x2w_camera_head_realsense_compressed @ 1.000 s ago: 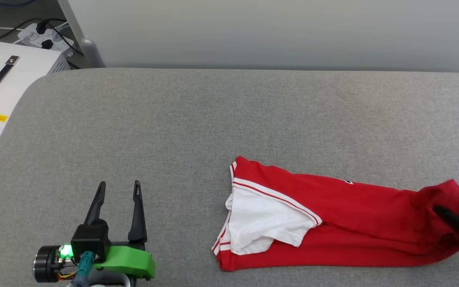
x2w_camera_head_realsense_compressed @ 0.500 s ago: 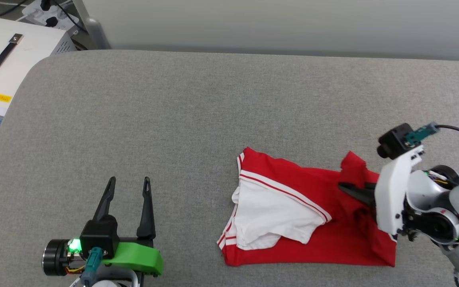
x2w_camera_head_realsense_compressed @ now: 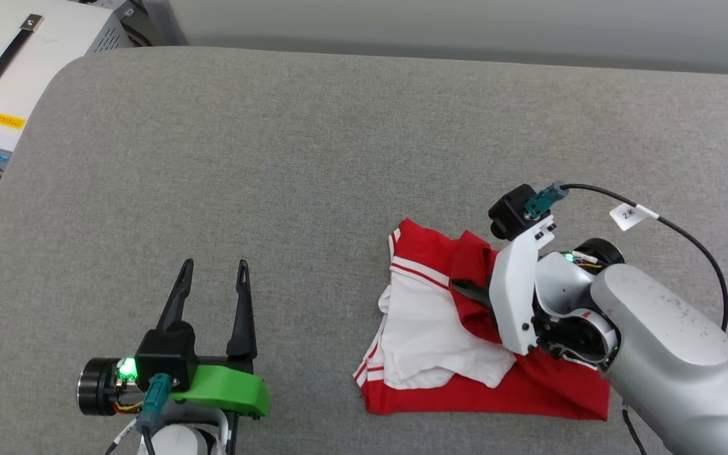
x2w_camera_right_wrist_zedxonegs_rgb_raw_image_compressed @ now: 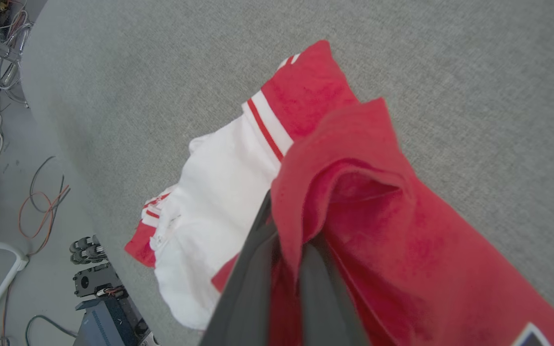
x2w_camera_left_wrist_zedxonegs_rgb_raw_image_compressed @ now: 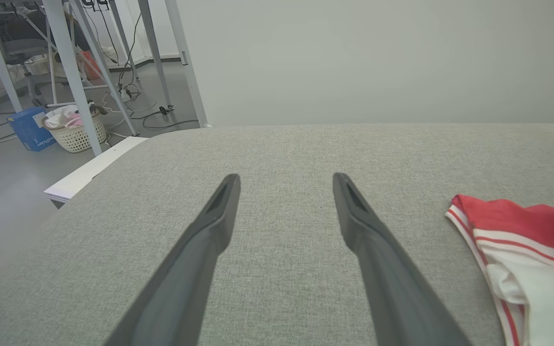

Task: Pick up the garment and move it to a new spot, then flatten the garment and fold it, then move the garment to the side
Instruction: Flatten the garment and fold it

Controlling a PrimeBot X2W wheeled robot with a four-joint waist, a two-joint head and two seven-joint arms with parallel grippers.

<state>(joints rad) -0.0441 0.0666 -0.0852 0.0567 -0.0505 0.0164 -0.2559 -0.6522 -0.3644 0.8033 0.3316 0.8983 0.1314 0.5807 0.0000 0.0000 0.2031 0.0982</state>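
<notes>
Red garment (x2w_camera_head_realsense_compressed: 515, 388) with a white sleeve and red-and-white striped trim, grey woven bench (x2w_camera_head_realsense_compressed: 313, 158), left gripper (x2w_camera_head_realsense_compressed: 214, 263) black with a green bracket, white box (x2w_camera_head_realsense_compressed: 54, 69) with black handle, yellow label.

**Head view:** I look steeply down from above onto the grey padded surface (x2w_camera_head_realsense_compressed: 339, 126), taking in a broad stretch of it.
**Left wrist view:** low over that surface, I face forward along the left gripper (x2w_camera_left_wrist_zedxonegs_rgb_raw_image_compressed: 285, 177) toward a pale wall (x2w_camera_left_wrist_zedxonegs_rgb_raw_image_compressed: 378, 57).
**Right wrist view:** I look down, very near, onto the garment (x2w_camera_right_wrist_zedxonegs_rgb_raw_image_compressed: 402, 240).
All views share the garment's end with the white sleeve (x2w_camera_head_realsense_compressed: 427, 328).
</notes>
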